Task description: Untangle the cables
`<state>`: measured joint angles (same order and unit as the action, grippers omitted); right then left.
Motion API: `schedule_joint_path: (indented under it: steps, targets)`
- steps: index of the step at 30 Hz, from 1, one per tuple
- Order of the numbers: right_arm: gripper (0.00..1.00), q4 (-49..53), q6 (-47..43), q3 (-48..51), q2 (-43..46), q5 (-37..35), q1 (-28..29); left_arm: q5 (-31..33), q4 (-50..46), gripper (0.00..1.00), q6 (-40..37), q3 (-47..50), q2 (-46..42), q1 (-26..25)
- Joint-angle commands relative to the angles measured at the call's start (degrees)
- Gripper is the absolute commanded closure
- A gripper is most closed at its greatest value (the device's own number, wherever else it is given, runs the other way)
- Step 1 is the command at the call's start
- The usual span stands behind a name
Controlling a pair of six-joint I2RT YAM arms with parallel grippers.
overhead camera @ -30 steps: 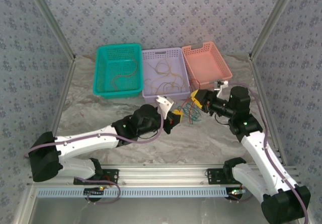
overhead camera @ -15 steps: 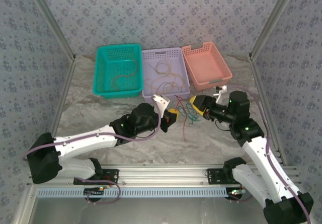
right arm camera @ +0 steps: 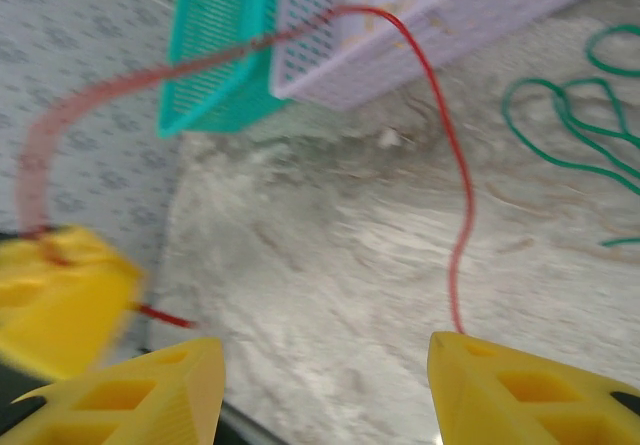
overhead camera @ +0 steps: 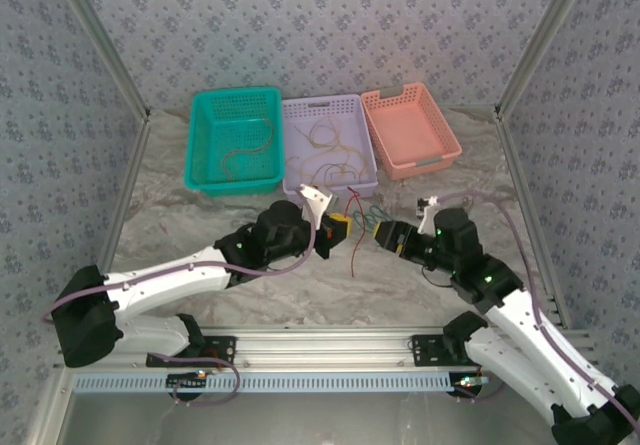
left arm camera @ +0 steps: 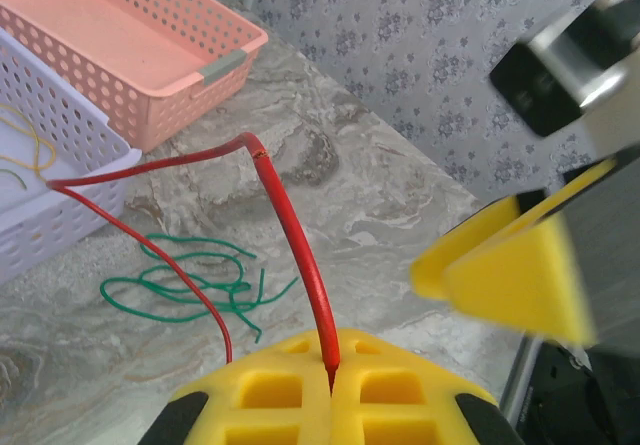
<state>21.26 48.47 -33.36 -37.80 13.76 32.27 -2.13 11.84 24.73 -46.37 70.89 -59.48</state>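
My left gripper (overhead camera: pixel 339 228) is shut on a red cable (left arm camera: pixel 300 245), pinched between its yellow fingertips (left arm camera: pixel 300 390). The red cable (overhead camera: pixel 356 252) arches up beside the purple basket and trails down onto the table. A green cable (overhead camera: pixel 375 213) lies loose in loops on the table (left arm camera: pixel 190 285), apart from both grippers. My right gripper (overhead camera: pixel 387 235) faces the left one from the right, its fingers (right arm camera: pixel 520 395) spread open on nothing; the red cable (right arm camera: pixel 455 205) hangs ahead of it. More thin cables (overhead camera: pixel 330 150) lie in the purple basket, and one in the teal basket (overhead camera: pixel 245 150).
Three baskets stand in a row at the back: teal (overhead camera: pixel 200 130), purple (overhead camera: pixel 292 110) and pink (overhead camera: pixel 440 145), the pink one holding nothing. Patterned walls close in both sides. The arm bases and a metal rail (overhead camera: pixel 330 350) run along the near edge.
My right gripper opened and drew back and down toward the near side, leaving the cables. The left gripper shifted slightly back with the red cable, which now hangs apart from the green one.
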Motion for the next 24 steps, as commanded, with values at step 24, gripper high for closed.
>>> schedule_joint_path:
  steps: [24]
  targets:
    - [0.48, -31.9, -9.97, -0.61, -37.1, -20.05, 12.78, -9.97, -13.77, 1.0, 4.11, -7.37, -6.88, 5.79]
